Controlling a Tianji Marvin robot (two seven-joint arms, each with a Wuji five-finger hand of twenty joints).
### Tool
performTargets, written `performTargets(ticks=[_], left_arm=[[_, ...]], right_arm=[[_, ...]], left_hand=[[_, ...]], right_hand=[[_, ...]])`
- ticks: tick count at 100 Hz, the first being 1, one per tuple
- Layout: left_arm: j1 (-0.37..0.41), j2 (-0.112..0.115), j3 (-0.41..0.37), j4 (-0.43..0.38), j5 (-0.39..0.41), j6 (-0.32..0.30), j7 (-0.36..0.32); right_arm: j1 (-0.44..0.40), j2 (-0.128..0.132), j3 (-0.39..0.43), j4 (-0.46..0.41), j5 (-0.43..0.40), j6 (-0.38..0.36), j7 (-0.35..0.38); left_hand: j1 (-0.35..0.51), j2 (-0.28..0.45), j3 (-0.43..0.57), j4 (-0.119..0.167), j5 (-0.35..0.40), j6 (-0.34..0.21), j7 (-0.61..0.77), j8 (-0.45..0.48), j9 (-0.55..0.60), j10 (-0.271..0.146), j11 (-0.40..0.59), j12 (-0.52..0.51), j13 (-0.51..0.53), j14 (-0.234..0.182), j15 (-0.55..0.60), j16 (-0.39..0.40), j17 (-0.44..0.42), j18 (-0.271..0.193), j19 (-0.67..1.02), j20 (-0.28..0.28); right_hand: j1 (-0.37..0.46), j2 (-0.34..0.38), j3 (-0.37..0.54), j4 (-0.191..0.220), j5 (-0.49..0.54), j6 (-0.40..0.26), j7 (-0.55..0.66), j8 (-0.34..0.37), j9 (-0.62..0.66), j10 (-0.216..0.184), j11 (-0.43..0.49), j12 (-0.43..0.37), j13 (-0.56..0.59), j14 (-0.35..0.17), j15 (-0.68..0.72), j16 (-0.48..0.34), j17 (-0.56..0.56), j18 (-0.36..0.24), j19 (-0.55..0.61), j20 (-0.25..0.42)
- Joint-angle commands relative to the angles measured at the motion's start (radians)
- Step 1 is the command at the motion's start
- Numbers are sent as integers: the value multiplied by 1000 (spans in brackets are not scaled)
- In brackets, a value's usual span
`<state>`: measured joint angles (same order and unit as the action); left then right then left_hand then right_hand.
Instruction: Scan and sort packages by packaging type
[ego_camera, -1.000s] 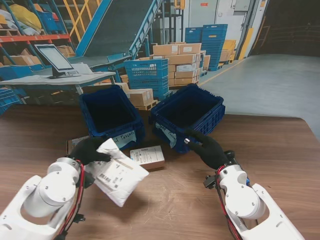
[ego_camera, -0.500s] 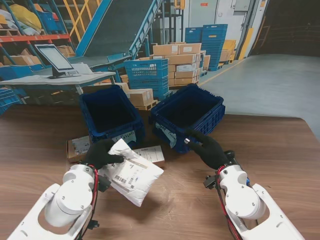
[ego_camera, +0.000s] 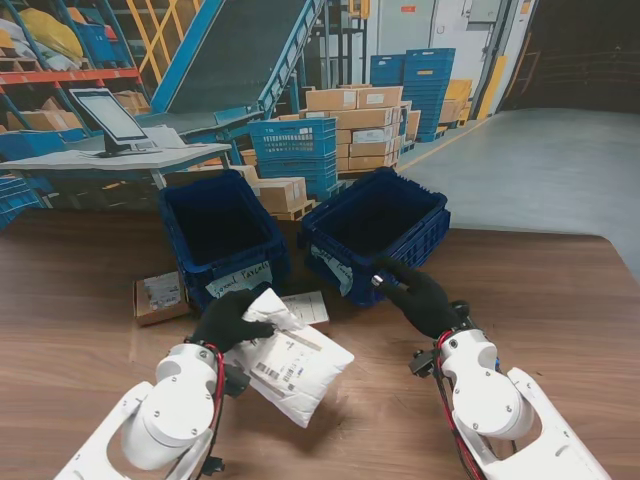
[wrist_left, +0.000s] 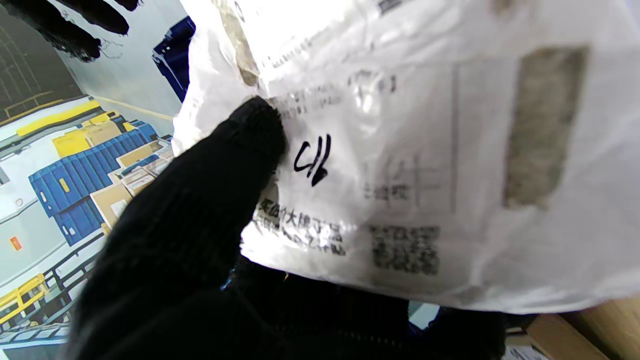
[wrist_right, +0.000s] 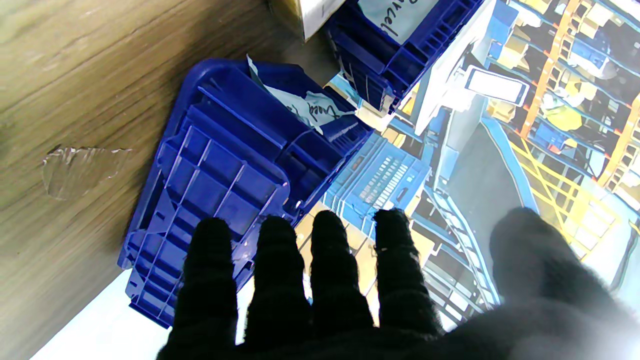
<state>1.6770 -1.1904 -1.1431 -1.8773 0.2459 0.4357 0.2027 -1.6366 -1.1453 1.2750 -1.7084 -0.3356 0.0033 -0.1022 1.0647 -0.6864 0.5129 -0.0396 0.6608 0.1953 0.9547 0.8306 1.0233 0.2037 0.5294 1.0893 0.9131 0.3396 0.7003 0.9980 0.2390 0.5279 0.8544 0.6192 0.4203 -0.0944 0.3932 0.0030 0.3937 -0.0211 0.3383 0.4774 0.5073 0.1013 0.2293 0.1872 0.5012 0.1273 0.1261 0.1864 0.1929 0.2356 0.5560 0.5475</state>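
White, crinkled plastic film is what the left hand holds: a poly mailer bag with a printed shipping label facing up, raised off the wooden counter nearest the robot, just left of centre. In the left wrist view a black-gloved thumb presses onto the label face while the other fingers close underneath, so the fingers are clamped on the bag's far-left edge and the rest hangs free to the right.

Judging by the sag and wrinkles, the bag is light, soft and limp, with a slick skin. It will probably fold or swing rather than hold its shape, and a pinch at one edge could slip. A hold across a corner or a thicker part, clear of the barcode, looks safest, keeping the code readable for scanning.

The right hand hovers to the right, its gloved fingers spread and holding nothing, close to the near corner of the right blue crate.

Just beyond the bag a small white-labelled parcel lies flat on the counter, partly hidden by the bag. Farther left sits a brown cardboard box. Behind them stand the left blue crate and the right one, each with a handwritten paper tag on its near wall; the wording is too small to read surely.
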Motion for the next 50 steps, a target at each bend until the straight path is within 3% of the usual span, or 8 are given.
performTargets(ticks=[1,19,50], left_arm=[[-5,-19,18,7,-17,-11,-11],[-27,-31,60,35,-35,-35,19],[-77,-31,123,105,-6,-59,13]], right_arm=[[-11,-9,3,-12,0,10,12],[-18,-8,13,-20,2,20,13],[-26,-9,24,-31,8,31,16]], left_hand=[[67,49,31,29,-6,-20,-10,16,-6,8,0,13,-8,11,37,6,-18,38,17,19],[68,49,31,30,-7,-20,-11,18,-6,9,1,13,-10,11,39,5,-20,38,16,20],[67,57,33,32,-14,-22,-12,22,-17,8,8,19,-23,14,50,10,-30,40,19,26]], right_hand=[[16,-18,4,4,15,-9,-5,4,3,10,3,8,-12,-1,-3,24,-6,0,-8,9],[16,-18,4,4,14,-9,-5,4,3,10,2,8,-13,-1,-3,24,-6,-1,-8,9],[19,-18,4,4,16,-9,-4,4,4,10,3,8,-12,-1,-2,24,-6,-2,-8,9]])
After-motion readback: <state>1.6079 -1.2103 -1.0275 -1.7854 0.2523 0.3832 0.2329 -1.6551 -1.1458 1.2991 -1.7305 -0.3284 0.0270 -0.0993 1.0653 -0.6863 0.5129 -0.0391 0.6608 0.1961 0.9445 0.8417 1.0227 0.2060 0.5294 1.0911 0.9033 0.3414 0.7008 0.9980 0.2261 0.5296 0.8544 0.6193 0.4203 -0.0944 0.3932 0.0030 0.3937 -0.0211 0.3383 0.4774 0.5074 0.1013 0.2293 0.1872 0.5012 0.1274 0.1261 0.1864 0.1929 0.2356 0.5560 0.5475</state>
